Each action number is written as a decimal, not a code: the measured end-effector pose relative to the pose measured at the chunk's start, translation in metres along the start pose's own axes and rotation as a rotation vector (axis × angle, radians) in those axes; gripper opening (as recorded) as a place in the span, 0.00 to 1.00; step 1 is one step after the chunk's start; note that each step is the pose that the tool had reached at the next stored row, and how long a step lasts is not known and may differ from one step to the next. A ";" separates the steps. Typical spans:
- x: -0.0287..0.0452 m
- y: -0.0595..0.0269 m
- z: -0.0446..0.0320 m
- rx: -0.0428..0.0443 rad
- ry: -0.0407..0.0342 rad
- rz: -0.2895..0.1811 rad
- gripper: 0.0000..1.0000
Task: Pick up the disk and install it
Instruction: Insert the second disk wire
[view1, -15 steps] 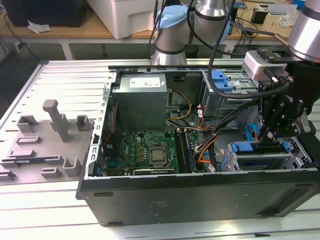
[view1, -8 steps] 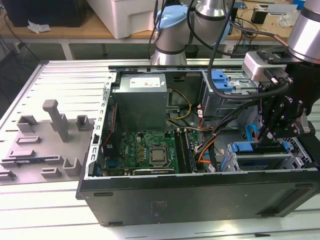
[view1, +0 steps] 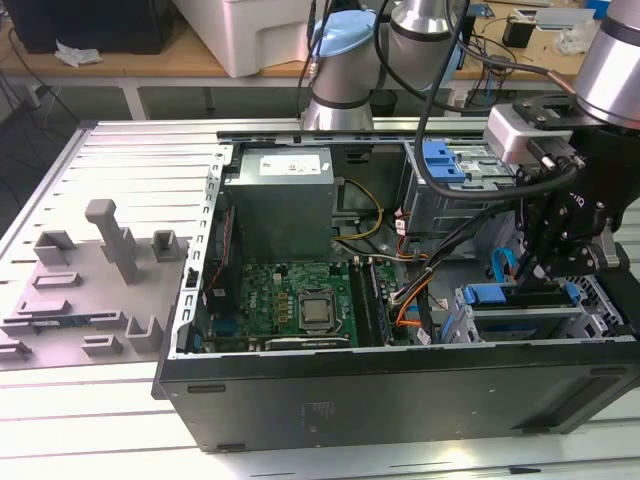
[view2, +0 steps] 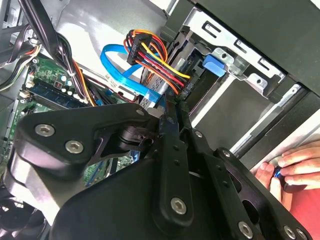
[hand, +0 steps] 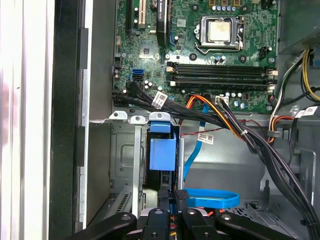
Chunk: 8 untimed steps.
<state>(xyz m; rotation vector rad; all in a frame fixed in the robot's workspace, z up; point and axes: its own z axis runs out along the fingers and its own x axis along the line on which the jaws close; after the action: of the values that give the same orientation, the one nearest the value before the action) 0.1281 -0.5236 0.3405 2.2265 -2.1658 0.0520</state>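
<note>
The disk, a flat silver hard drive edged by a blue plastic carrier rail (view1: 497, 294), stands on edge in the silver metal drive cage (view1: 470, 318) at the front corner of the open black tower computer case (view1: 400, 385), its blue end tab (hand: 163, 154) showing in the first wrist view between the cage walls. The black two-finger gripper (hand: 172, 195) of the grey robot arm (view1: 610, 50) sits directly over it, fingers drawn narrow and pressed close about the drive's upper edge; whether they truly clamp it cannot be told. A looped blue data cable (hand: 210, 198) and a bundle of orange, yellow and red power wires (view2: 155, 62) crowd the bay just beside the fingers. To the onlooker, seating the drive well would mean keeping it square to the cage guides and pressing straight along them, clear of those cables. A person's hand (view2: 292, 167) rests on the case edge nearby, away from the green motherboard (view1: 290, 300).
</note>
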 end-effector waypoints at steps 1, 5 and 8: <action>0.0000 0.0000 0.0003 0.0001 0.0001 0.000 0.16; 0.0000 0.0000 0.0007 0.0001 0.0000 0.000 0.16; -0.0001 0.0000 0.0009 0.0001 0.0001 0.000 0.16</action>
<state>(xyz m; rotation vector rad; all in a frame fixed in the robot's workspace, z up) 0.1281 -0.5236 0.3395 2.2265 -2.1658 0.0522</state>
